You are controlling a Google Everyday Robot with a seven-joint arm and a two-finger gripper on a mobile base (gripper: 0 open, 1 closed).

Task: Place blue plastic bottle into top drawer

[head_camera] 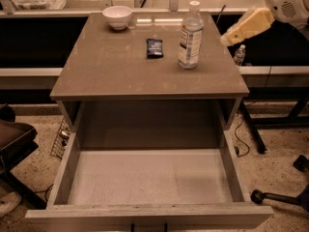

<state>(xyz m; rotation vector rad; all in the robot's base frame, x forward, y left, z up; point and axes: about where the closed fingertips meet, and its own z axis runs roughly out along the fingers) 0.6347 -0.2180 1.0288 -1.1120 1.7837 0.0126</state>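
The blue plastic bottle [189, 36], clear with a white cap and pale label, stands upright on the cabinet top [120, 71], right of centre. The top drawer [145, 215] is pulled fully out below, its pale bottom bare. My gripper [231, 36] is the cream tip of the arm at the upper right. It hangs in the air a little to the right of the bottle, at about the height of the bottle's top, and does not touch it.
A white bowl [117, 17] stands at the back left of the top and a small dark packet [154, 48] lies left of the bottle. A tiny bottle [240, 55] stands behind the cabinet's right edge. A chair [14, 139] is at left and a wheeled base [277, 197] at right.
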